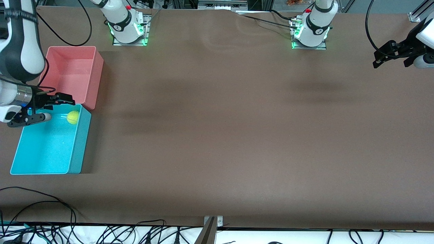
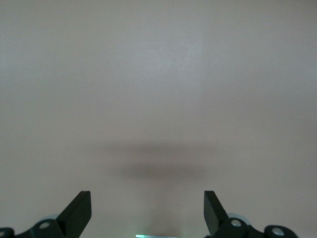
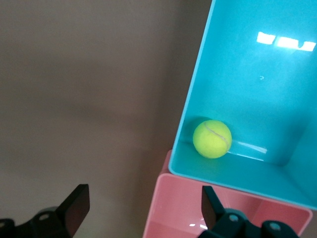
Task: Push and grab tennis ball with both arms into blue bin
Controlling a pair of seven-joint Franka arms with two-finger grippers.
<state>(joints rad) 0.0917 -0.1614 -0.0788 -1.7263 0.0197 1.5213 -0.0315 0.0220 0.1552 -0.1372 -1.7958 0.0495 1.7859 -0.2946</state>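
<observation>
The tennis ball (image 1: 73,117) lies inside the blue bin (image 1: 77,149), in the corner nearest the pink-red bin. It also shows in the right wrist view (image 3: 212,139), resting against the blue bin's (image 3: 247,64) wall. My right gripper (image 1: 57,108) is open and empty, up over the blue bin's end that adjoins the pink-red bin; in its own view (image 3: 146,208) nothing is between the fingers. My left gripper (image 1: 378,57) is open and empty, up over bare table at the left arm's end; its own view (image 2: 147,213) shows only tabletop.
A pink-red bin (image 1: 73,67) stands against the blue bin, farther from the front camera; it shows in the right wrist view (image 3: 198,208) too. Cables run along the table's front edge (image 1: 101,234). The brown table (image 1: 220,118) spreads between the arms.
</observation>
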